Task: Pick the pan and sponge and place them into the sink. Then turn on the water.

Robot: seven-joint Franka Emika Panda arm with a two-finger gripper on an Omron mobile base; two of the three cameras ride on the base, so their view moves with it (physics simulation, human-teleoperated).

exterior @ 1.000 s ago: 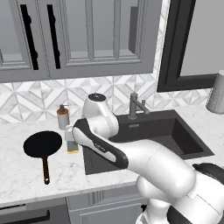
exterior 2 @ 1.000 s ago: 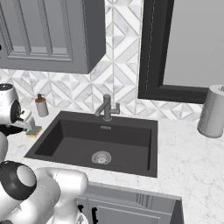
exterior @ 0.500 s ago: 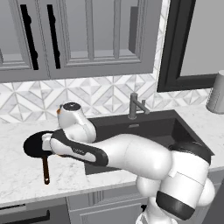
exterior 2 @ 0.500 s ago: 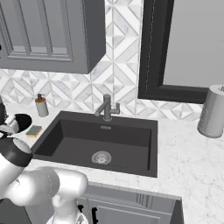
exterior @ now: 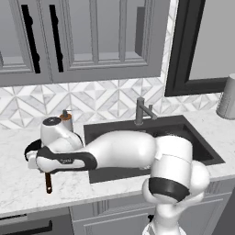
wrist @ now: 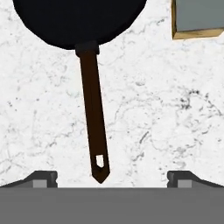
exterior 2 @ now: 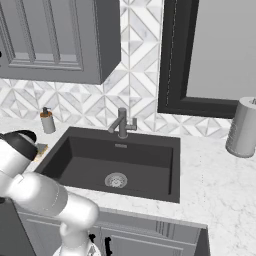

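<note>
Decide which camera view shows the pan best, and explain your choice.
The hand view: it looks straight down on the pan and shows its whole handle lying on the marble counter, though the far rim is cropped. In the left base view the arm hides most of it; a rim sliver and the handle end peek out.

The arm (exterior: 124, 153) is glossy white, built of fat rounded segments. A wide black band rings the thick joint near the sink (exterior: 193, 137), and a narrower black band runs along the slimmer forearm. A dark round cap tops the wrist housing. The tool (wrist: 112, 177) ends in two small dark grey tips.
</note>
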